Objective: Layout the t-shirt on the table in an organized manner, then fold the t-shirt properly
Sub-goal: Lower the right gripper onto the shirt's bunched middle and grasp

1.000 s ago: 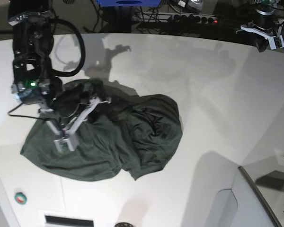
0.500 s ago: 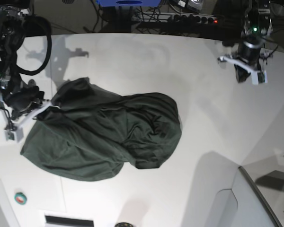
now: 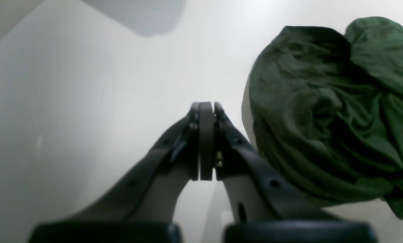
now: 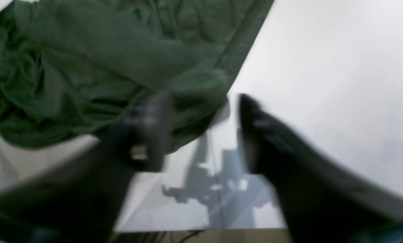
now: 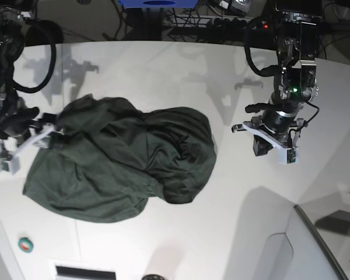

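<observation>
At the left edge of the heap, the right gripper [image 4: 201, 111] stands with its jaws spread. The white table [image 5: 163, 70] shows through the gap, and a green fold can be seen between the two blurred fingers, but nothing is pinched. The t-shirt [image 5: 122, 157] lies bunched left of the middle of the table. It is a dark green rumpled mound with its layers rolled over each other, and no sleeve or collar can be made out plainly. The step in hand looks like spreading it out, and that seems far from done. To do it well, this arm should probably take only a single outer layer at a hem or shoulder corner and draw it low and outward, so the cloth slides rather than lifts into a new lump. The left gripper [image 3: 206, 108] is at the right, its jaws pressed together on nothing, over bare table and apart from the cloth. It would need to open and take the opposite edge so the two arms pull against each other. No brand, label or writing can be read anywhere, and the shirt carries no print.
</observation>
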`<state>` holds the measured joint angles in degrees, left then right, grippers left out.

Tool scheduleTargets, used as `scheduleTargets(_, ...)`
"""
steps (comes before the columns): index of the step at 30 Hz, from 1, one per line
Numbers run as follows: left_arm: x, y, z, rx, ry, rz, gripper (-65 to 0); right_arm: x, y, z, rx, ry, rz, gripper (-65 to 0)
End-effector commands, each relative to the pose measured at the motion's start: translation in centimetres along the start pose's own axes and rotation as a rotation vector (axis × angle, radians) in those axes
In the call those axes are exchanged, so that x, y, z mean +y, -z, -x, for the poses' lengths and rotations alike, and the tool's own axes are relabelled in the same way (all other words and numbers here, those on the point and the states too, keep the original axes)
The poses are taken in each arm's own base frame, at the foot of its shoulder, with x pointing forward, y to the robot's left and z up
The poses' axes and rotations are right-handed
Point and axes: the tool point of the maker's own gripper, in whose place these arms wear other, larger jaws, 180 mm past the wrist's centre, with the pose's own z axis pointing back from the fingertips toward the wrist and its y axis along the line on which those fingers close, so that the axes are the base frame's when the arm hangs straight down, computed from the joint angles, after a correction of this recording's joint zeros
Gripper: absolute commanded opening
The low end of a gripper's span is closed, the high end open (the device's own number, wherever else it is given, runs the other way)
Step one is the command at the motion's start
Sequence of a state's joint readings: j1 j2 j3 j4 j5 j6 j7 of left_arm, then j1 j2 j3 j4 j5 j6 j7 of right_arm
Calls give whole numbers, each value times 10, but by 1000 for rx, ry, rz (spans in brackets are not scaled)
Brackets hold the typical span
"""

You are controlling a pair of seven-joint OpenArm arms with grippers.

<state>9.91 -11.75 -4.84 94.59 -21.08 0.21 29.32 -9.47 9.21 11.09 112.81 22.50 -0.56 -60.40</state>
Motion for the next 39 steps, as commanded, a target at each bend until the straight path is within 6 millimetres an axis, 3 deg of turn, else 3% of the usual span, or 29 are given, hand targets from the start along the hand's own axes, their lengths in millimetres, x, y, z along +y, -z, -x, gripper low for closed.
scheduleTargets(1, 2, 2, -14, -44, 3, -5, -650, 14, -3, -22, -65, -28, -36, -272)
scheduleTargets(4, 6, 15, -9, -17, -14, -13, -650, 54, 1, -41, -106, -104, -120, -318)
scheduleTargets(8, 11, 33, 5, 34, -43, -31, -650, 126, 17, -64, -164, -249, -265, -357)
scheduleTargets(12, 19, 32, 11, 47, -43, -53, -650, 167, 63, -55, -81, -383, -311, -357)
scheduleTargets(16, 35, 25, 29, 89, 45, -104, -650, 191, 99, -39, -50, -505, -320, -357)
scheduleTargets(19, 42, 19, 40, 114, 101, -131, -650, 199, 122, -27, -26, -603, -306, -350)
scheduleTargets(23, 45, 18, 44, 125, 117, -141, -650, 203, 141, -19, -6, -599, -281, -272)
scheduleTargets(31, 66, 7, 35, 90, 60, -200, -650, 199, 147, -36, -58, -578, -248, -282)
scheduleTargets(39, 68, 7, 35, 89, 57, -205, -650, 169, 171, -49, -55, -571, -167, -282)
